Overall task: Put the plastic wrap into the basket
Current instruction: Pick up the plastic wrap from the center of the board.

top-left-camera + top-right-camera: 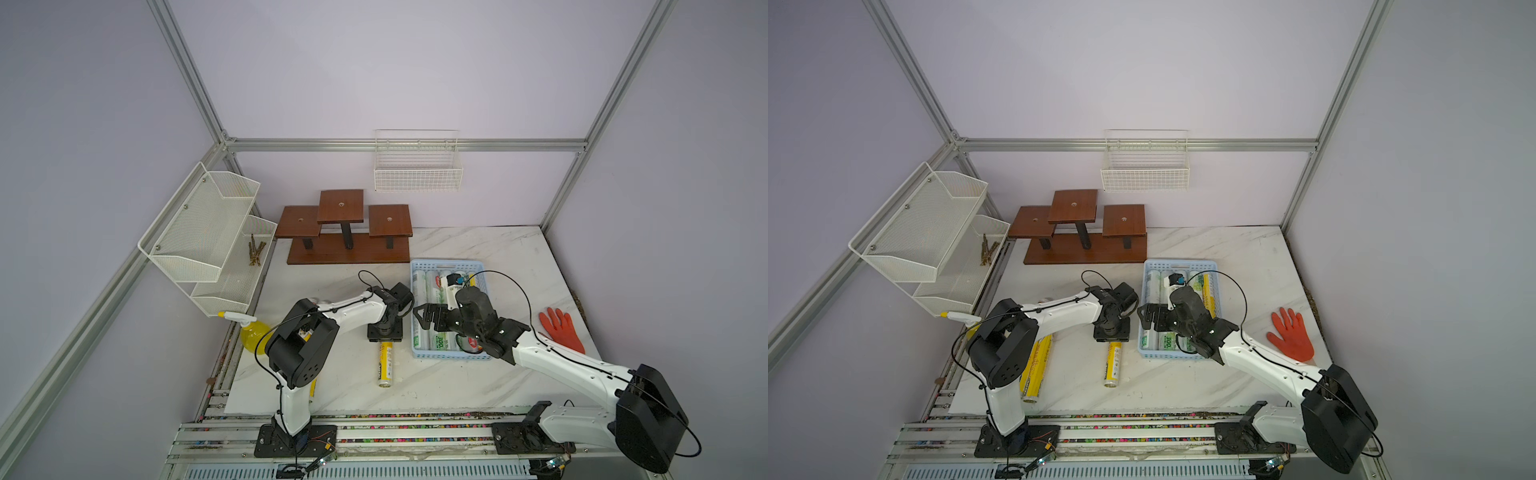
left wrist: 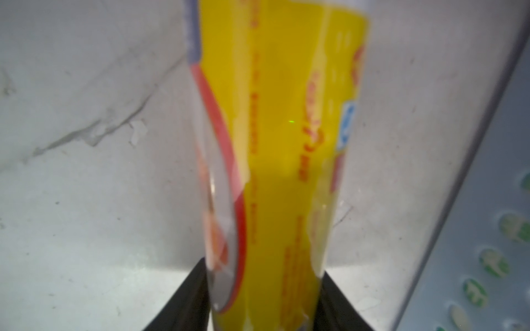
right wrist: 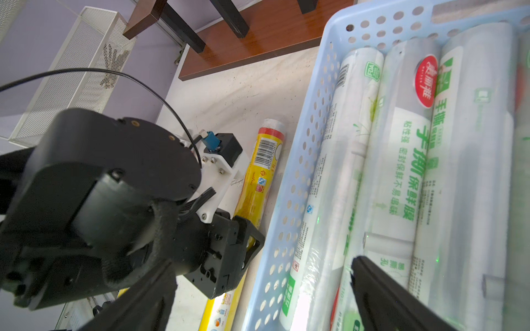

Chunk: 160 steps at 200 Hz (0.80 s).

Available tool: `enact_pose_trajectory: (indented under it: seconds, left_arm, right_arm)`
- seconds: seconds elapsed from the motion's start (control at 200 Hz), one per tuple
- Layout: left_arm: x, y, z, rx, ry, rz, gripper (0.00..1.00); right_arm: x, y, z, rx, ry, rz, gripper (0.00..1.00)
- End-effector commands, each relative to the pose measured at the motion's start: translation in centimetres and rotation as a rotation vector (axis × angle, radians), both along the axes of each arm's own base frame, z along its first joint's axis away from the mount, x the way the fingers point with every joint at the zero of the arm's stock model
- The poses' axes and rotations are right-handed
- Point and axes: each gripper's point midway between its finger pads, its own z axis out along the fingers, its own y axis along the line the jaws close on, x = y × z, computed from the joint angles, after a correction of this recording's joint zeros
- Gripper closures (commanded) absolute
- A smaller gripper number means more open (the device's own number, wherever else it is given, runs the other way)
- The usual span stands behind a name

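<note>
At 9 o'clock on my screen the outer roll (image 1: pixel 1037 370) lies on the table (image 1: pixel 457 382), partly under the left arm, and nothing is holding it.

Next in, the left gripper (image 1: pixel 385 334) sits on top of the roll (image 1: pixel 385 365) I am after. In the left wrist view its two black fingers (image 2: pixel 186 301) press against both sides of the yellow sleeve, so I read it as clamped on. The roll itself rests flat on the table. Its long axis runs 12 to 6, and the grip is near its middle, so some of its length sticks out on both sides.

The basket (image 1: pixel 446 262) is just beside the roll at 3 o'clock, with its long side also running 12 to 6. That parallel lie is what the move turns on: I judge a lift and a straight carry toward 3 o'clock will do, with no wrist turn. With the grip near the middle, I expect the roll to stay about level.

The packed rolls (image 1: pixel 419 286) already lie lengthwise in the basket. The right arm covers much of them, so I cannot tell where there is free room.

The right gripper (image 1: pixel 422 319) hangs over the basket's 9 o'clock edge, fingers wide apart and holding nothing. It is near the left gripper, right across my carry path, so I would want it clear first.
</note>
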Motion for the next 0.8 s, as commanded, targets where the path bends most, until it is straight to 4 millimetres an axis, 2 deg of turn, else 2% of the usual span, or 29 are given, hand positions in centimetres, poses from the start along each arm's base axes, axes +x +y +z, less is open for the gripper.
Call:
enact_pose_trajectory:
  seconds: [0.0, 0.105, 0.215, 0.38, 0.445, 0.575, 0.695, 0.795]
  left_arm:
    - [-0.7, 0.7, -1.0, 0.040, 0.028, 0.010, 0.52]
    - [-0.8, 1.0, -0.9, 0.047, 0.021, 0.029, 0.61]
    - [-0.1, 1.2, 0.5, 0.046, -0.032, 0.049, 0.68]
    - [1.6, 1.7, 4.9, 0.015, -0.178, 0.092, 0.73]
    - [2.3, 1.2, 7.0, -0.026, -0.232, 0.090, 0.73]
    - [3.9, -1.3, 11.0, -0.178, -0.330, 0.056, 0.74]
    - [5.2, -5.4, 14.2, -0.384, -0.386, 0.013, 0.75]
    - [6.0, -8.6, 16.0, -0.527, -0.395, -0.007, 0.77]
  right_arm:
    - [-0.1, -0.5, -1.0, -0.026, 0.020, -0.017, 0.01]
    - [-0.1, -0.7, -0.9, -0.032, 0.014, -0.027, 0.01]
    - [0.0, -1.1, -0.5, -0.040, 0.000, -0.043, 0.01]
    - [0.3, -2.5, 0.9, -0.048, -0.053, -0.105, 0.01]
    - [0.4, -3.4, 1.6, -0.053, -0.082, -0.143, 0.01]
    - [0.7, -5.7, 3.2, -0.065, -0.136, -0.232, 0.01]
    - [1.0, -8.3, 4.0, -0.069, -0.152, -0.314, 0.01]
    - [1.3, -10.1, 4.2, -0.080, -0.152, -0.359, 0.01]
